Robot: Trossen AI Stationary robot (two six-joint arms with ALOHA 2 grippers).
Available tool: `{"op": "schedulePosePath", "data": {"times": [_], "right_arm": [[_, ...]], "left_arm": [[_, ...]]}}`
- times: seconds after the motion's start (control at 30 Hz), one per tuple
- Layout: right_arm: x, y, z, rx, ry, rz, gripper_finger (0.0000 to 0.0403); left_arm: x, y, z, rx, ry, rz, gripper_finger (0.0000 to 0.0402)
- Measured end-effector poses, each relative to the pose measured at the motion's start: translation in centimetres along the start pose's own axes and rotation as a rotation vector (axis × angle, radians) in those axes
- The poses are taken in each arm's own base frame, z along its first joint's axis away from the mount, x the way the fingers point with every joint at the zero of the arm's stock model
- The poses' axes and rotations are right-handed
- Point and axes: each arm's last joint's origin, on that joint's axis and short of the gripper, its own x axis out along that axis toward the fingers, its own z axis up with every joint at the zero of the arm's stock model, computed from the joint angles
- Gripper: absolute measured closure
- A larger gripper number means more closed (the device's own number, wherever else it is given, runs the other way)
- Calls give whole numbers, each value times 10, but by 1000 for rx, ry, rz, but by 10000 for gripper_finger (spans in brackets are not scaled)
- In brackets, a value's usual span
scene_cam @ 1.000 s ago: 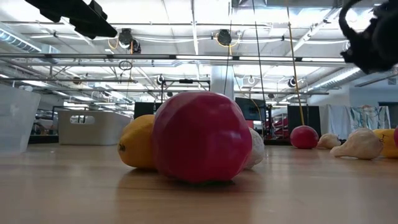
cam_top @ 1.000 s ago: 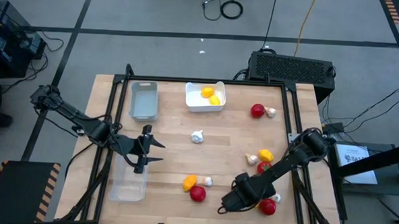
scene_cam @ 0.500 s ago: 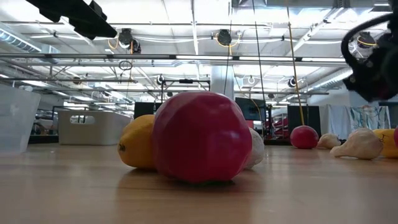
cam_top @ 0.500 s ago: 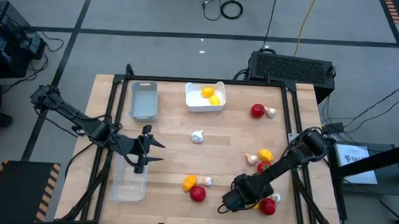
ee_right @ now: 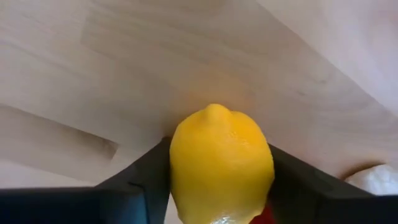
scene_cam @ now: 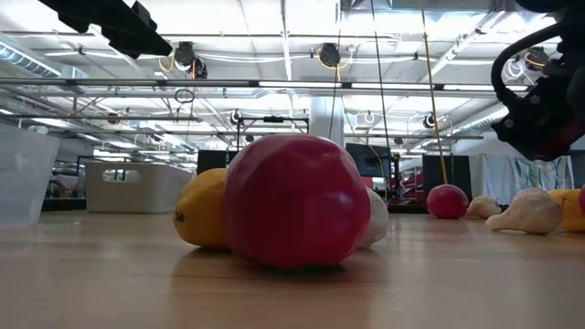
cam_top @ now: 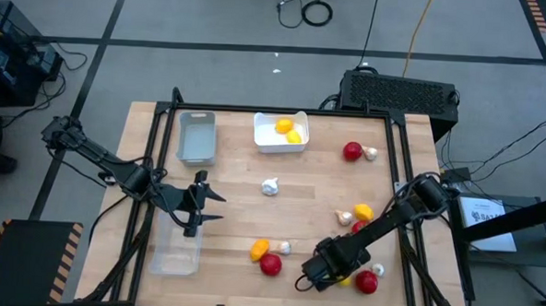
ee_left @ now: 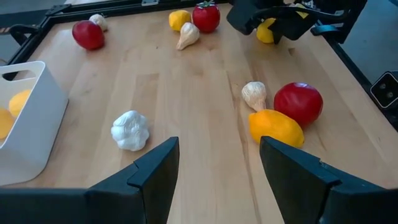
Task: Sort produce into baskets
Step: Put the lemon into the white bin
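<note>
Right gripper (cam_top: 317, 276): near the table's front edge, fingers clamped on a yellow lemon (ee_right: 221, 163) (its pointed tip faces forward in the right wrist view), above the wooden table (cam_top: 233, 216).
Left gripper (cam_top: 199, 208): fingers spread apart, holding nothing, hovering beside the clear basket (cam_top: 177, 250).
Beside the right gripper: a red tomato (cam_top: 367, 283) and a garlic bulb (cam_top: 379, 268) just to its outer side.
Toward the table's middle from the right gripper: a second tomato (cam_top: 270, 264), an orange-yellow fruit (cam_top: 260, 249) and a small garlic (cam_top: 284, 249), clustered and touching or nearly so.
Beyond the right gripper, along its arm: a yellow fruit (cam_top: 364, 212), a garlic (cam_top: 344, 217) and a tomato (cam_top: 359, 229) partly hidden by the arm.
Far corner: a tomato (cam_top: 351, 152) with a garlic (cam_top: 371, 154) just beside it.
Ahead of the left gripper: a lone white garlic (ee_left: 130, 130) near mid-table.
White basket (cam_top: 296, 143): at the far edge, holding two yellow fruits (cam_top: 288, 130).
Grey basket (cam_top: 197, 138): beside the white one, on the left arm's side (contents not visible).
</note>
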Motion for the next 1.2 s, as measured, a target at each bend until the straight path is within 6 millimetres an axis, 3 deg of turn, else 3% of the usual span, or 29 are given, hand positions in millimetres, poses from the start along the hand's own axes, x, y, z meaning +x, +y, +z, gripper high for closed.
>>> {"op": "schedulePosePath", "data": {"times": [0.2,0.43,0.7,0.93,1.2], "right_arm": [[-3,1,6,-23,1,7,243],[-13,2,26,-72,-65,47,227],[-41,4,62,-184,-224,163,230],[-97,-4,91,-277,-449,244,227],[-184,-27,152,-202,-1034,156,227]], "left_arm": [[1,0,0,2,4,3,169],[1,0,0,2,4,3,169],[1,0,0,1,4,3,169],[1,0,-1,2,5,3,169],[1,1,-1,8,1,42,169]]}}
